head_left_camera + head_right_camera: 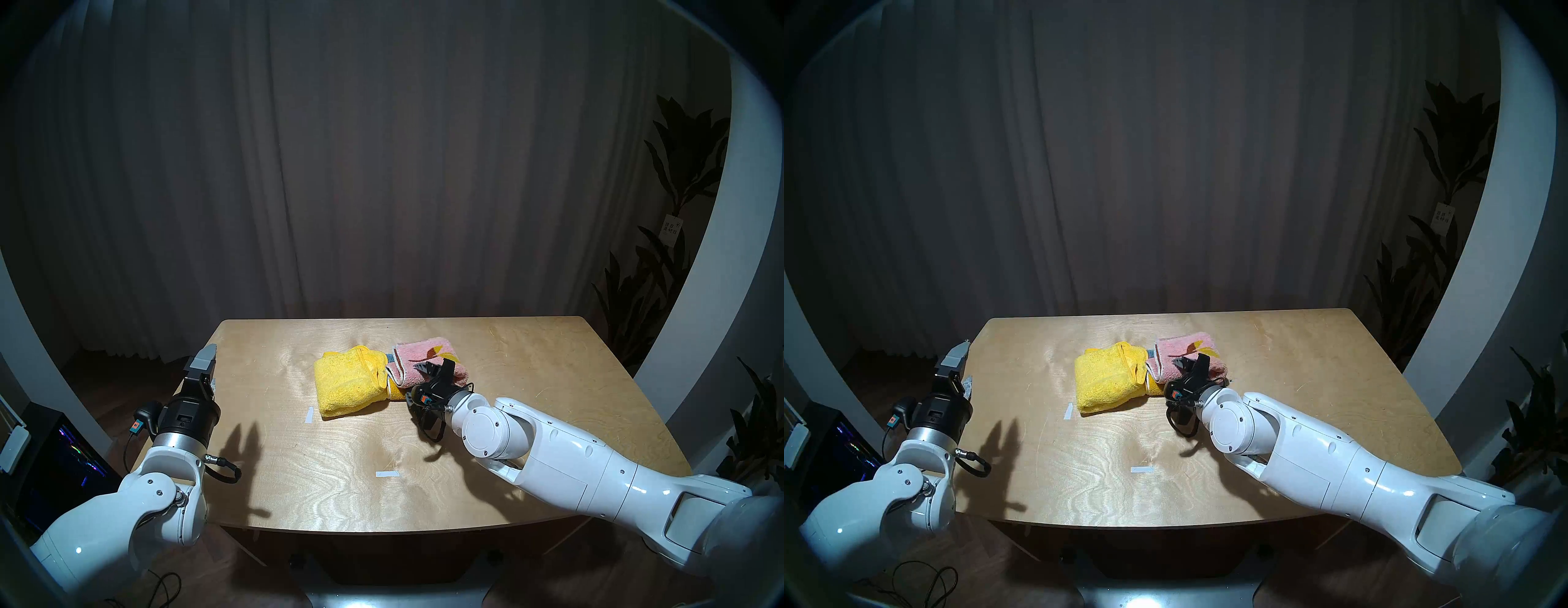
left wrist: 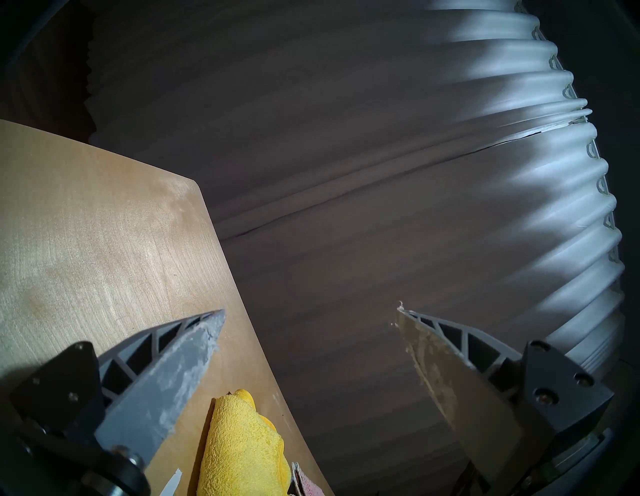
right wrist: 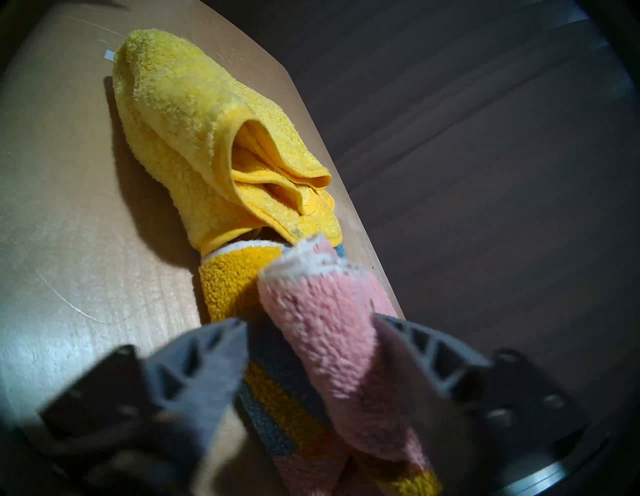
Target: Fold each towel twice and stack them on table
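The yellow towel (image 1: 348, 382) lies folded at the middle of the table (image 1: 551, 382). The pink towel (image 1: 424, 354), with a blue band and orange flowers, lies folded just right of it, their edges overlapping. My right gripper (image 1: 435, 368) reaches the pink towel's near edge. In the right wrist view the gripper (image 3: 310, 322) has a thick fold of the pink towel (image 3: 329, 339) pinched between its fingers, with the yellow towel (image 3: 194, 131) beyond. My left gripper (image 1: 210, 371) is open and empty above the table's left edge (image 2: 310, 308).
Two white tape marks (image 1: 309, 415) (image 1: 387, 474) are stuck on the table in front of the towels. A dark curtain hangs behind. Plants (image 1: 679, 204) stand at the right, and a dark box with lights (image 1: 63, 458) stands at the left on the floor.
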Motion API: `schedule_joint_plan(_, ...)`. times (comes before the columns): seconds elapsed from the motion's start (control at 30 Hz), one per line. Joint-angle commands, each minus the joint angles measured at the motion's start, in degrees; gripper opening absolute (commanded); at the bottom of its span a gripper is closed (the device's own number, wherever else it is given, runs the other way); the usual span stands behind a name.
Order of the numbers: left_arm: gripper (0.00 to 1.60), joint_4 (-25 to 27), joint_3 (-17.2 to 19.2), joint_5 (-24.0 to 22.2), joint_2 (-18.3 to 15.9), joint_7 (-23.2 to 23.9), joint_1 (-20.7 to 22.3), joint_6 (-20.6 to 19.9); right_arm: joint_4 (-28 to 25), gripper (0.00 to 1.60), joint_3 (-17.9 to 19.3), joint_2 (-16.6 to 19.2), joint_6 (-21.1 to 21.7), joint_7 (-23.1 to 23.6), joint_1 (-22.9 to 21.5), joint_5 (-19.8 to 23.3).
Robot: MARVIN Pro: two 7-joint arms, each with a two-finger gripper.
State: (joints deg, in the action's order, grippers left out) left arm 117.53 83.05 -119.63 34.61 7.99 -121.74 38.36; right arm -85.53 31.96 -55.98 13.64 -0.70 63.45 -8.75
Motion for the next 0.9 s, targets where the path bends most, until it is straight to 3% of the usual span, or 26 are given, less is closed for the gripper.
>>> schedule_joint_plan(0.0,1.6,-0.7,-0.3,0.0,-0.1,-0.1,1.6,-0.8,-2.5,1.6,1.4,1.3,-0.8,0.2,0.9,2.1)
schedule_joint_plan(0.2,1.6,-1.3,-1.5,0.6,0.8,1.1,3.1,-1.7,-8.2,1.6,3.6,4.1,0.5,2.8,3.3,7.6)
schedule_joint_plan(0.4,1.6,-0.7,-1.7,2.0,0.5,2.3,3.8,-1.7,-12.2,1.6,5.8,6.8,0.0,1.7,6.6,11.5)
schedule_joint_plan(0.47,1.6,-0.3,-1.9,2.5,1.4,2.4,4.3,-0.7,-14.4,1.6,7.6,8.9,-3.1,2.3,8.1,14.9)
schedule_joint_plan(0.87,1.6,1.0,-4.7,7.0,-0.4,2.1,5.5,-1.6,-21.9,1.6,17.7,12.9,-6.5,-1.8,16.4,32.6)
